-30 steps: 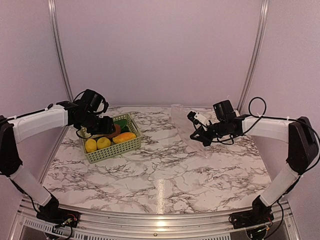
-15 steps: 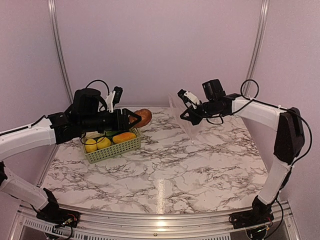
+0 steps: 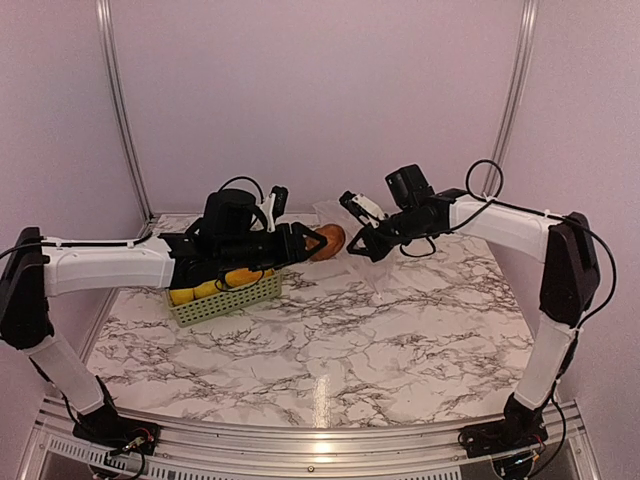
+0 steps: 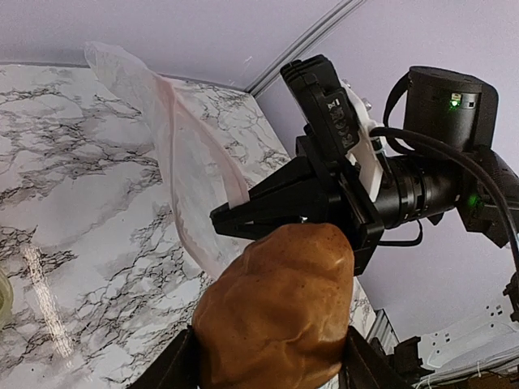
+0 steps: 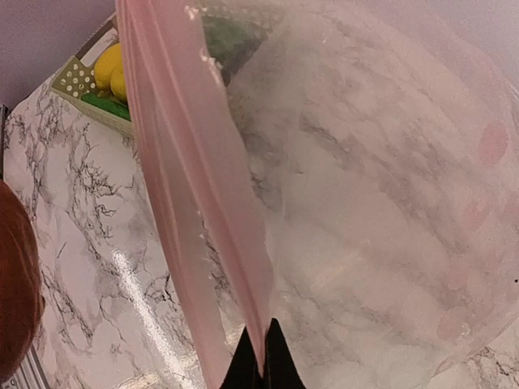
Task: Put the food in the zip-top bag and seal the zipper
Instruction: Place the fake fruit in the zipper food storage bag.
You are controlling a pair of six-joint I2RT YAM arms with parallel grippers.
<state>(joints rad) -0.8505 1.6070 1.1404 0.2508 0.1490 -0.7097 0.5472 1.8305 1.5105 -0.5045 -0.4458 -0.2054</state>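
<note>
The left tool (image 3: 316,243), clamped on the brown kiwi-like piece (image 3: 330,240), hangs over the tabletop (image 3: 330,335); at its 3 o'clock the right tool (image 5: 261,361) pinches the zipper (image 5: 195,186), holding the zip-top bag (image 5: 381,186) up. The mouth looks narrow: steer between the lips before releasing.

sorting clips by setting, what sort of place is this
Probably a lab robot test cell: a marble-patterned tabletop boxed in by plain lilac walls and metal rails, with left arm and right arm bolted at its near edge.
</note>
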